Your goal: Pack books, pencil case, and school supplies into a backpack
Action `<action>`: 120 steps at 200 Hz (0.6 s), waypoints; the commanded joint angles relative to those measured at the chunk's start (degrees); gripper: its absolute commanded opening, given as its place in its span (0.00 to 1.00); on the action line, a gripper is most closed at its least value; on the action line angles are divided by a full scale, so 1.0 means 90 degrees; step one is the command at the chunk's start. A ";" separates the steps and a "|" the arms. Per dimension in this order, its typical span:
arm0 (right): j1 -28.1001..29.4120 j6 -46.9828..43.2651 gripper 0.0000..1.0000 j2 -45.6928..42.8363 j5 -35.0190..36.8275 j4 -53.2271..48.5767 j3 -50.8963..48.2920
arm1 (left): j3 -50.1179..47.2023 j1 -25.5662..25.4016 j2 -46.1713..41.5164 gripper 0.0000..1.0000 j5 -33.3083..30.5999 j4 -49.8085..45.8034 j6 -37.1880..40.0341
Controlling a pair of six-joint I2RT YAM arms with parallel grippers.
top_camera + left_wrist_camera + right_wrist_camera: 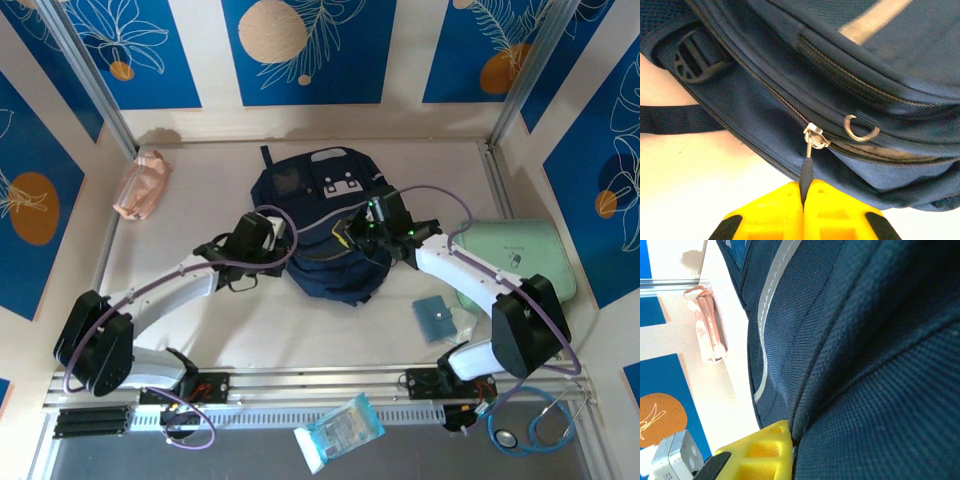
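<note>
**Left gripper pinches the zip pull, right gripper is buried in the backpack's fabric**

The left gripper (803,192) has its yellow fingers pressed together on the dark zip pull (805,170). The pull hangs from a silver slider (815,135) on one of the backpack's side zips. Just beside the slider, a small metal ring (861,129) sits on the next seam. Further along that side are a black buckle (695,59) and a dark strap (675,119) lying flat on the table.

The right gripper (358,236) is against the opposite side of the bag. In the wrist view one yellow finger (765,447) touches a fold of navy cloth. The other finger is hidden, so it cannot be told whether the jaws are spread or pinching the fabric.

The backpack (320,195) lies in the middle of the table (250,330), between the two arms, with its grey-white patches facing up. The pink pencil case (140,185) rests well apart from it, near the far left corner. A flat teal pad (435,318) lies near the right arm, apart from the bag. Behind that arm, at the right edge, sits a mint-green case (525,255). At the near edge are a plastic-wrapped blue-white packet (340,432) and a stethoscope (535,425).
</note>
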 commanded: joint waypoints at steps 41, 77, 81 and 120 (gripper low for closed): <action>-0.0075 -0.0159 0.12 -0.0200 -0.0175 0.0065 0.0007 | 0.0808 0.1248 0.1058 0.00 0.0938 -0.0291 0.0638; -0.0054 -0.0187 0.12 -0.0222 -0.0235 0.0035 -0.0011 | 0.1590 0.1676 0.1900 0.00 0.0771 -0.0556 0.0948; -0.0047 -0.0204 0.11 -0.0209 -0.0243 0.0034 -0.0015 | 0.1679 0.1724 0.1955 0.00 0.0794 -0.0601 0.0984; 0.0040 -0.0154 0.12 -0.0101 -0.0303 0.0057 -0.0063 | 0.2342 0.1908 0.2268 0.12 0.0608 -0.0855 0.1196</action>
